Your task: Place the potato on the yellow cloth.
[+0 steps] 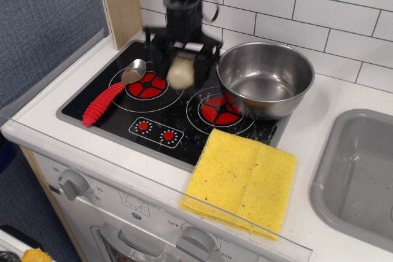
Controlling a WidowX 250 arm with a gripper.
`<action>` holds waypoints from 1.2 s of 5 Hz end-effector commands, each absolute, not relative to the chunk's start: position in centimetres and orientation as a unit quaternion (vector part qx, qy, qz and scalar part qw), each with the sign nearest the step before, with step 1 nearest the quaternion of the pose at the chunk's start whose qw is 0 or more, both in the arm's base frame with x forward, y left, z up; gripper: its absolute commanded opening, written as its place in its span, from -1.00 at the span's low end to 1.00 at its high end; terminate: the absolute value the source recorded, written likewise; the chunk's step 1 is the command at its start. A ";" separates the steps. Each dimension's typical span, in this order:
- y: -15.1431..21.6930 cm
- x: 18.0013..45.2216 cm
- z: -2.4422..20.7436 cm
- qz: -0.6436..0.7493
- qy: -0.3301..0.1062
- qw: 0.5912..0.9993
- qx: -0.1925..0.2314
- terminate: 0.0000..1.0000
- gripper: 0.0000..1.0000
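Note:
The pale beige potato [181, 72] hangs between the fingers of my black gripper [182, 65], lifted a little above the black stovetop between the two red burners. The gripper is shut on the potato and stands just left of the steel pot. The bright yellow cloth [242, 180] lies flat on the white counter at the front, right of the stovetop's front corner, well in front of and to the right of the gripper.
A steel pot [265, 79] stands behind and to the right of the right burner. A silver spoon with a red ribbed handle [110, 95] lies on the left burner. A grey sink [359, 179] is at the right. A wooden post [120, 4] and the tiled wall stand behind.

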State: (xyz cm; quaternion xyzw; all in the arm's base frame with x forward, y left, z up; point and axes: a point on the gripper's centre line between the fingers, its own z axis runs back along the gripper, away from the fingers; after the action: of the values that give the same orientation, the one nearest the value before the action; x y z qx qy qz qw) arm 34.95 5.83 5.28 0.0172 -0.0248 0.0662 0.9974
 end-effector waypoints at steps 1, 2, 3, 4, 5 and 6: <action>-1.9 28.1 8.9 -0.010 -0.052 0.999 0.004 -1.00 -1.00; -5.3 26.3 6.9 -0.044 -0.030 0.999 -0.001 -1.00 -1.00; -6.3 25.8 5.8 -0.046 -0.022 0.999 0.001 -1.00 -1.00; -5.9 25.6 5.4 -0.039 -0.018 0.999 0.008 -1.00 -1.00; -6.1 25.4 5.3 -0.040 -0.013 0.999 0.011 -1.00 1.00; -6.1 25.3 6.1 -0.037 -0.020 0.999 0.020 -1.00 1.00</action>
State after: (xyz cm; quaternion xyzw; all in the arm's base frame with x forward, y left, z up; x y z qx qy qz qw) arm 25.60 -6.42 4.49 0.0263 0.0057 -0.0333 0.9991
